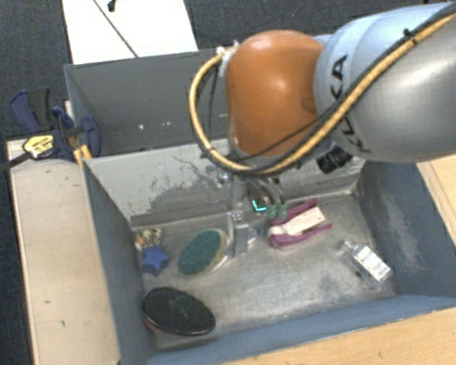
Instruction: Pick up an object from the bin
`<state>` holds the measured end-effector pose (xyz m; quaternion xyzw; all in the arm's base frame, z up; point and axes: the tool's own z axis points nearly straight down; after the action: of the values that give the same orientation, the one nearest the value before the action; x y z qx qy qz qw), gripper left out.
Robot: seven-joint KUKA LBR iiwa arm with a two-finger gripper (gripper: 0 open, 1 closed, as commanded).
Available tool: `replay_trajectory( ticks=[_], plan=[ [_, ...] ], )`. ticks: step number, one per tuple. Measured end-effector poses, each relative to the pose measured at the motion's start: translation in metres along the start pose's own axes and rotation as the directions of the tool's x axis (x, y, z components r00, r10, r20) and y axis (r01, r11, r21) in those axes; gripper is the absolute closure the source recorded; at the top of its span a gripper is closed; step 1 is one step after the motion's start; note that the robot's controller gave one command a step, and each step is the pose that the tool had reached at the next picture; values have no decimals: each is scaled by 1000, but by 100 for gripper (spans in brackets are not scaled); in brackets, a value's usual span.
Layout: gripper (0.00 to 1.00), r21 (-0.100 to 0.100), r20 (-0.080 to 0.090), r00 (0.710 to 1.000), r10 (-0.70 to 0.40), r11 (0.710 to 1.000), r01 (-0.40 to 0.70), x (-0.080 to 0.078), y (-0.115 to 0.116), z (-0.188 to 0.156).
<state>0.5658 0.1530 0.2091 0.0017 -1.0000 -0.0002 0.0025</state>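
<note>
**A:** Green oval (201,252), is it picked yet?

**B:** No. It lies flat on the floor of the bin (409,229), left of the middle. Nothing is raised off the floor.

**A:** And the gripper?

**B:** The gripper (250,228) is low in the bin, just beside the oval's right edge. A purple-and-white piece (298,224) lies just beside it on the other side. It sits between the two, so I cannot say which it is meant for.

**A:** Open or closed?

**B:** I cannot tell. The orange cover (273,92) and the arm hide most of it from above. I see nothing held in it.

**A:** The other things?

**B:** A blue bit (152,258) lies left of the oval and a black disc (177,312) in the front-left corner. A small silver piece (367,260) lies well apart to the right. All of them rest on the floor.

**A:** So how far along?

**B:** Early, I judge. The reach down looks done, while a sure grasp and the lift out of the bin are left.
</note>
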Motion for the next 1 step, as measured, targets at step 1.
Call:
replay_trajectory(
  ticks=[1],
  plan=[
    [0, 1, 0, 994, -107, 994, 107, -10, 12, 119]
  ],
)
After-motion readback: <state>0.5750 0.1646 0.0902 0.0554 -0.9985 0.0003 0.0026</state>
